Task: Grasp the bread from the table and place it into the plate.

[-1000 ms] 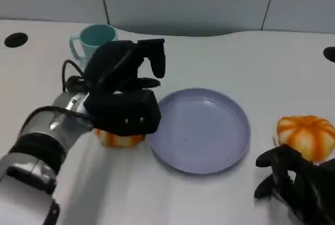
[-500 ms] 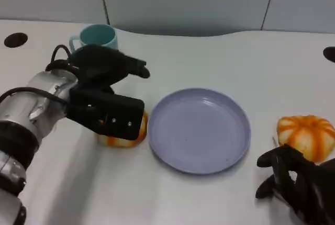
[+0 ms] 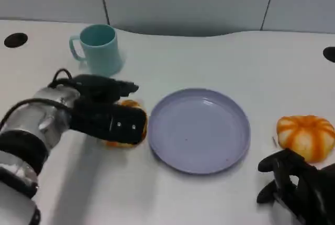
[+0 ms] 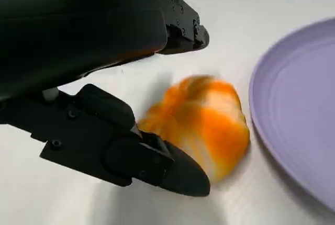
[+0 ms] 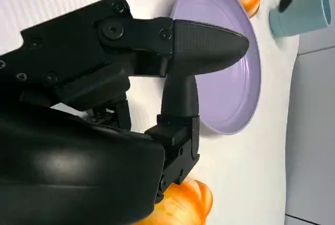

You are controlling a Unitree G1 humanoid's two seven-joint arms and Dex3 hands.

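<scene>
1. Left hand (image 3: 107, 117) seen low over the table (image 3: 209, 63), palm down, fingers (image 4: 178, 23) spread to either side of the bread (image 4: 201, 123) and closed on nothing; no firm contact with the crust could be made out, as the bread was blurred in the left wrist view.
2. Bread found on the table under that hand, just beside the near rim of the plate (image 3: 241, 115) and not yet lifted.
3. Judged as the grasping step: hand placed around the bread, grip not yet made, the carry to the plate not begun.
4. Called for next, by that reading: closing the fingers from both sides until the bread was firmly held, then a short lift to clear the rim and a small sideways move over the plate before release.
5. Care judged necessary with the squeeze, since a soft roll could crush or slip out towards the plate edge.
6. Right hand (image 3: 298, 188) rested at the near right of the table, fingers loosely apart and holding nothing.
7. Second bun (image 3: 306, 137) lay close beside that hand, well apart from the first and outside the plate.
8. Pale green cup (image 3: 97, 47) stood upright at the far left, behind the left hand.
</scene>
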